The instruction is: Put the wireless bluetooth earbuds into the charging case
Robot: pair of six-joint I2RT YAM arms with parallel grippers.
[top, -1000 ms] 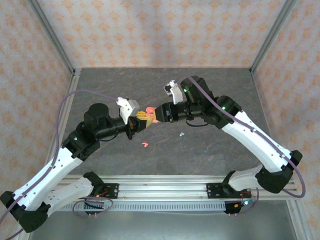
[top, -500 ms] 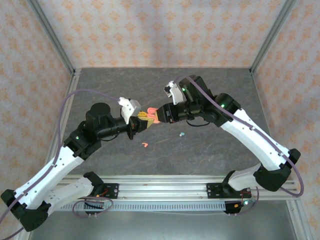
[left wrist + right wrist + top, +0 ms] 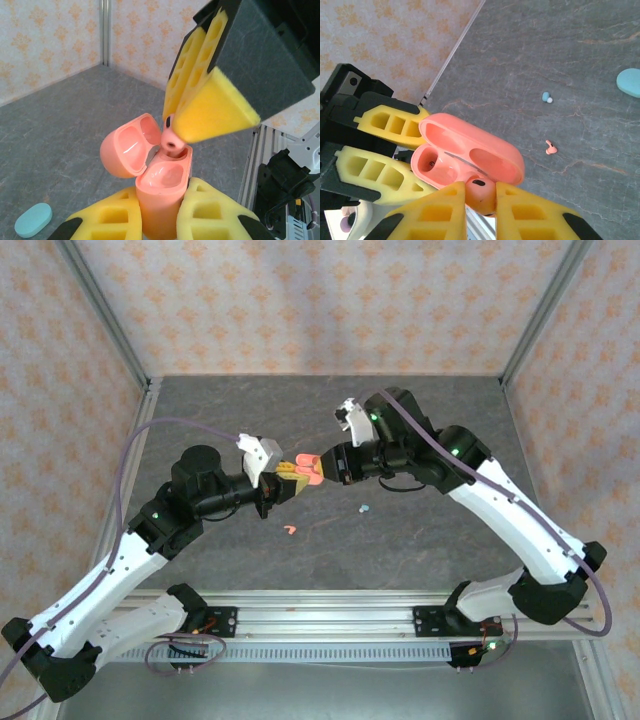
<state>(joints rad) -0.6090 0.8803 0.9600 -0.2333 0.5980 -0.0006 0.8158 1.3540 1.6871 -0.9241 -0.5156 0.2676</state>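
My left gripper [image 3: 160, 212] is shut on the body of a salmon-pink charging case [image 3: 159, 197], held upright above the table with its lid [image 3: 125, 150] swung open. My right gripper [image 3: 480, 200] is shut on a pink earbud [image 3: 481, 192]. That earbud [image 3: 171, 140] sits at the mouth of the case's far slot; the near slot shows empty. In the top view the two grippers meet over the table's middle, left gripper [image 3: 287, 478] against right gripper [image 3: 318, 468], with the case [image 3: 303, 471] between them.
A second pink earbud [image 3: 289, 530] and a teal earbud [image 3: 364, 509] lie loose on the grey table below the grippers. A shut teal case [image 3: 630, 82] rests on the table a little further off. Metal frame posts and papered walls ring the table.
The right gripper's jaws have narrowed onto the pink earbud, and its wrist has shifted slightly to the right. The left arm and the case have hardly moved.
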